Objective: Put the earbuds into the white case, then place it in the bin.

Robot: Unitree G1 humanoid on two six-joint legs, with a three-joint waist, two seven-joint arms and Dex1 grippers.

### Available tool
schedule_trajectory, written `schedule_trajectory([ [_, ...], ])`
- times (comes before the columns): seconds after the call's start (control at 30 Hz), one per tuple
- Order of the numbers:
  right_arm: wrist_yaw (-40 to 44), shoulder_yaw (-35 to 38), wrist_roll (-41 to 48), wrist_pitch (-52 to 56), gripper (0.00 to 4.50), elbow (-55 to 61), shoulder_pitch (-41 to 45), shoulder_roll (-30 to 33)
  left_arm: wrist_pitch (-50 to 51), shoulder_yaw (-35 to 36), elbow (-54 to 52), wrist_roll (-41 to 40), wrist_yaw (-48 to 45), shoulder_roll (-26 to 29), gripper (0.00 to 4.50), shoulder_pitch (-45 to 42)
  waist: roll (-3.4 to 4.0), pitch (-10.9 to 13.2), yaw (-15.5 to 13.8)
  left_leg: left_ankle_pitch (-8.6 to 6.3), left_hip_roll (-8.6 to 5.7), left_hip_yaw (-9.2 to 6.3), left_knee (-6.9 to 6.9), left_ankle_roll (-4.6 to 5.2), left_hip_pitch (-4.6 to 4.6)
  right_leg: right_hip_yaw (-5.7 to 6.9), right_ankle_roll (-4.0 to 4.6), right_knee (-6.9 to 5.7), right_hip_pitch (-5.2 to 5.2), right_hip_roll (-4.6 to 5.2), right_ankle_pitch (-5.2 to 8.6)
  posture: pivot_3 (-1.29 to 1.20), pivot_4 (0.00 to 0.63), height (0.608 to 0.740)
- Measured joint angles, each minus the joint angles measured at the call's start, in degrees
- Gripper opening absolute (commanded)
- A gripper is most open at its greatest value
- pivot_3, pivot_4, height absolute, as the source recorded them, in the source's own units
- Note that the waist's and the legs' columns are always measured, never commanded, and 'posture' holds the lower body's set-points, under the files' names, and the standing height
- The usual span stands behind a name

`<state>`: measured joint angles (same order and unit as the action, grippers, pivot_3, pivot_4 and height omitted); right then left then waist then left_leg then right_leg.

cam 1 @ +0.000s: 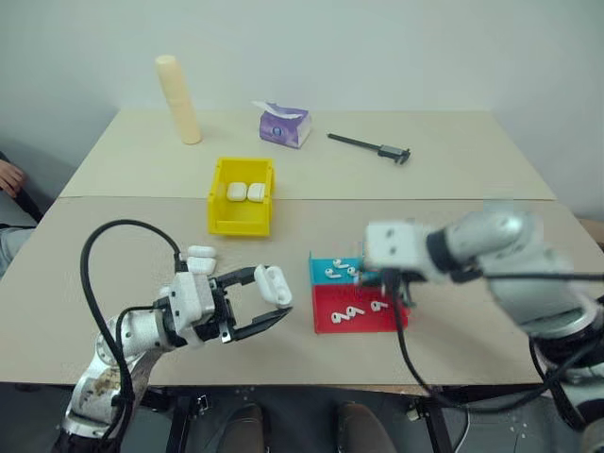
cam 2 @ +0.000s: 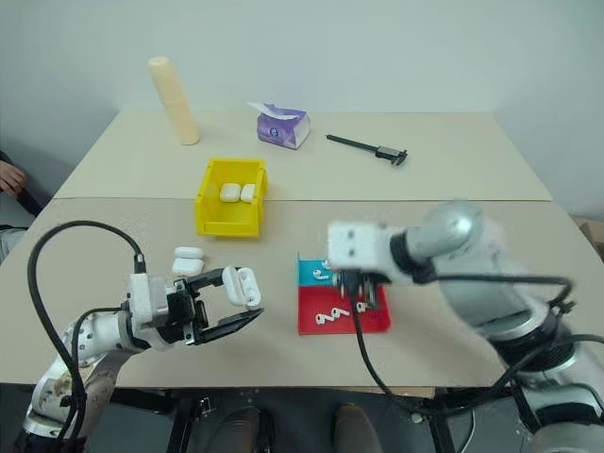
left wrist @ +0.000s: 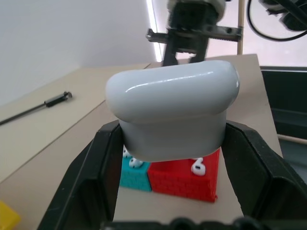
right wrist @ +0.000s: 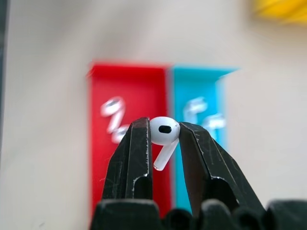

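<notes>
Over the near half of the desk point(cam 1: 113, 274), the left pincer point(cam 1: 274, 304) holds a white case point(cam 1: 274, 283) clamped between its black fingers, raised off the surface and pointing toward the two trays. Just behind that wrist, one more case lies open on the desk. Farther back sits the yellow bin point(cam 1: 219, 203), with two cases point(cam 1: 244, 192) already inside it.

To the right, the right pincer point(right wrist: 162, 136) hangs above the trays and pinches one earbud point(right wrist: 164, 134) between its fingertips, head up and stem slanting down. Below it, the red tray point(cam 1: 330, 319) and the teal tray point(cam 1: 321, 266) sit side by side, touching, each with a few loose earbuds point(cam 1: 351, 310) in it.

At the far side of the desk stand a pale cylinder point(cam 1: 178, 99), a purple tissue pack point(cam 1: 284, 125) and a black caliper point(cam 1: 370, 146), well apart from the work. A person's hand point(cam 1: 9, 176) shows at the left edge.
</notes>
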<state>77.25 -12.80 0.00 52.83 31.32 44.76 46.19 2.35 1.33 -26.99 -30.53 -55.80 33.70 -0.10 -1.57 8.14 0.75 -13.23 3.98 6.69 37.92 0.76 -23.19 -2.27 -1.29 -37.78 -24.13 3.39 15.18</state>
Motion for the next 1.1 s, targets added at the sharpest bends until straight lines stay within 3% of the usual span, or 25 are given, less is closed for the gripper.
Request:
schedule_trajectory([
  [0.17, -7.9, 16.5, 10.3, -1.4, 0.69, -2.8, 1.3, -10.3, 2.7, -0.5, 0.2, -4.0, -3.3, 0.4, 2.80, -6.5, -0.01, 0.0, -0.1, 0.00, -0.02, 0.01, -0.03, 0.00, -0.10, 0.01, -0.01, 0.11, 0.01, -0.01, -0.01, 0.00, 0.150, 0.740],
  [0.37, -12.1, 27.8, 25.7, -13.2, 0.69, -1.2, -5.7, -22.4, 4.1, -1.7, 3.1, -5.7, -8.8, 0.9, 2.80, -13.4, -0.01, 0.0, -0.1, 0.01, -0.02, 0.09, -0.03, -0.01, -0.09, 0.09, -0.02, 0.11, 0.08, -0.05, -0.01, 0.00, 0.150, 0.740],
  [0.53, -9.4, 26.8, 35.2, -23.3, 0.69, -0.8, -11.7, -28.0, 4.6, -2.4, 4.4, -5.8, -11.7, 1.1, 2.80, -18.6, 0.02, 0.0, 0.2, 0.01, -0.01, 0.05, -0.03, -0.01, -0.02, 0.02, -0.03, 0.05, 0.10, -0.05, -0.01, 0.00, 0.150, 0.740],
  [0.77, -9.5, 19.5, 34.8, -35.4, 0.69, -5.1, -13.5, -30.6, 5.6, -2.5, 5.3, -6.2, -12.6, 0.5, 2.80, -20.0, 0.02, 0.0, 0.2, 0.02, 0.00, 0.07, -0.03, -0.02, -0.03, 0.01, -0.03, 0.04, 0.07, -0.08, -0.01, 0.00, 0.150, 0.740],
  [1.1, -8.9, 12.9, 31.6, -44.6, 0.69, -11.6, -14.1, -28.4, 6.2, -2.4, 3.6, -6.8, -11.3, 0.2, 2.80, -17.9, 0.02, 0.0, 0.1, 0.02, 0.01, 0.11, -0.03, -0.02, -0.02, 0.02, -0.02, 0.03, 0.07, -0.08, -0.01, 0.00, 0.150, 0.740],
])
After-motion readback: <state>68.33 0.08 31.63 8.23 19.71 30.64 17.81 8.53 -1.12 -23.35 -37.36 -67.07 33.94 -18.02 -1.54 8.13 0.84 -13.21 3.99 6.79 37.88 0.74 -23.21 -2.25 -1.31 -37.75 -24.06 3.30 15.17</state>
